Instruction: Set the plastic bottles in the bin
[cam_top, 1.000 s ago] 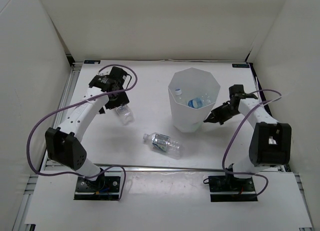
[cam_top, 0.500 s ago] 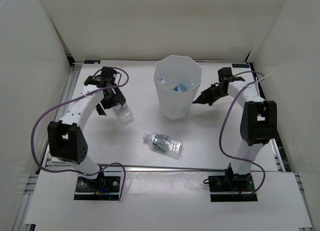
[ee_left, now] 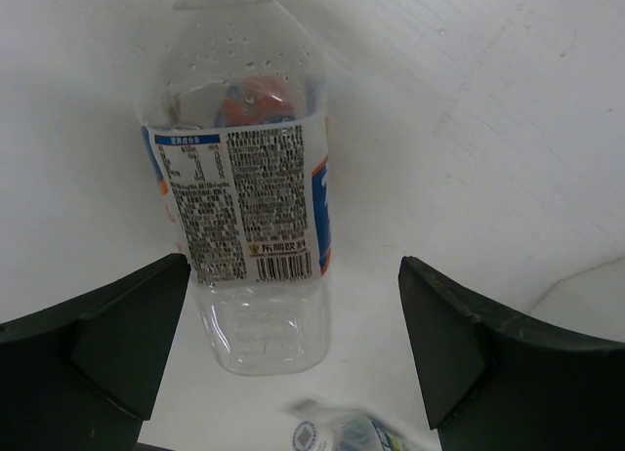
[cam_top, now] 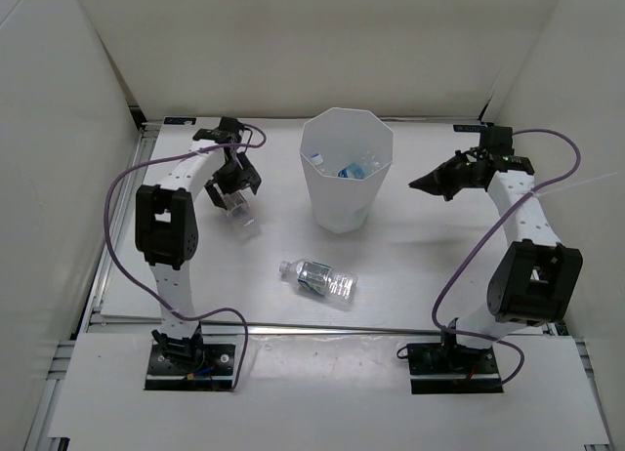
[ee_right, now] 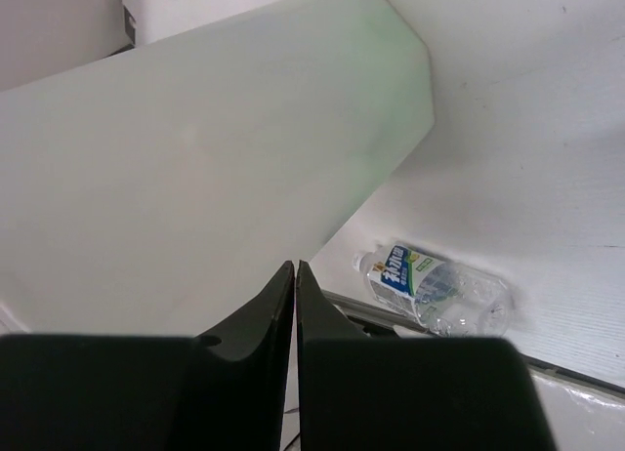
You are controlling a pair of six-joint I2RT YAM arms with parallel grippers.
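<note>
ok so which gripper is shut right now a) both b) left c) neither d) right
d: the right gripper has its fingers pressed together on nothing, while the left gripper is spread wide, with a bottle showing between its fingers.

I see white arms (cam_top: 186, 178) with black joint housings (cam_top: 164, 226), a purple cable (cam_top: 110, 217) along each, and dark wedge fingers (ee_right: 244, 319) on the right gripper (ee_right: 295, 267).

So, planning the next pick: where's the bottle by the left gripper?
Top view, left side: the bottle lies at the open left gripper's tips, left of the bin.
</note>
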